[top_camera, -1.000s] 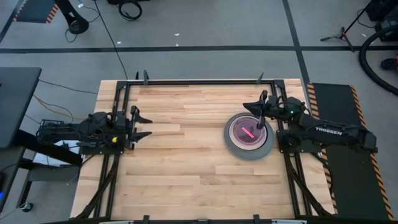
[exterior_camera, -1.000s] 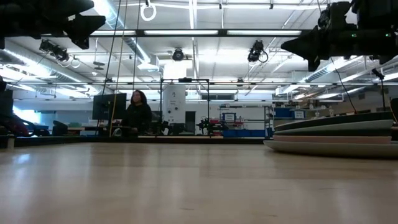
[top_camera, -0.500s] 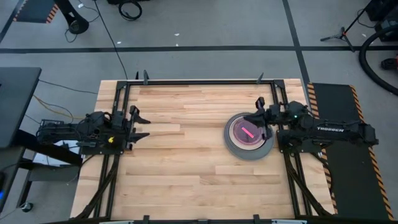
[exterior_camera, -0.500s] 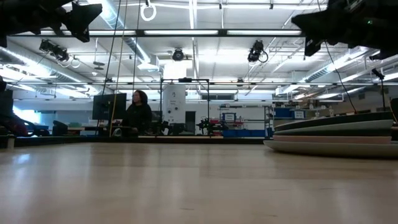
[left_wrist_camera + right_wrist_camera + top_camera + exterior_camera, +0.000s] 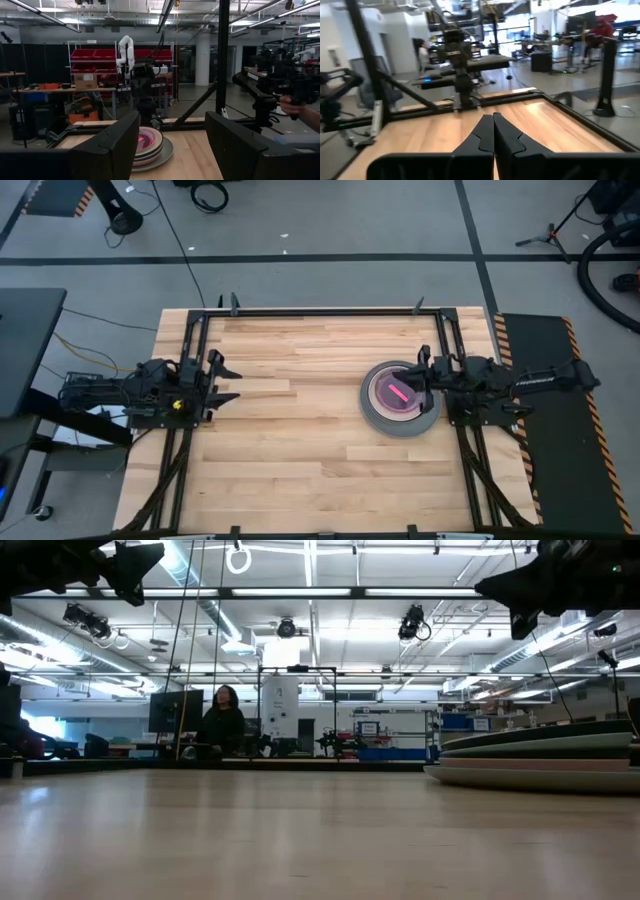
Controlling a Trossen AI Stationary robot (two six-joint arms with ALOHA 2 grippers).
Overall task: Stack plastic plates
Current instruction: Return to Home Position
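High view: the right hand (image 5: 420, 375) is still over the single stack of round plastic plates (image 5: 398, 416). The stack runs from large grey at the bottom to red-pink on top and stands right of the middle of the wooden worktop (image 5: 300, 450). The left hand (image 5: 228, 379) waits at the left edge.

Low view: the stack rests untouched, with both hands high above the worktop.

Left wrist view: its fingers (image 5: 112, 145) are spread and empty.

Right wrist view: its fingers (image 5: 484, 136) are pressed together, holding nothing.

Stacking looks finished; only parking the right arm remains.
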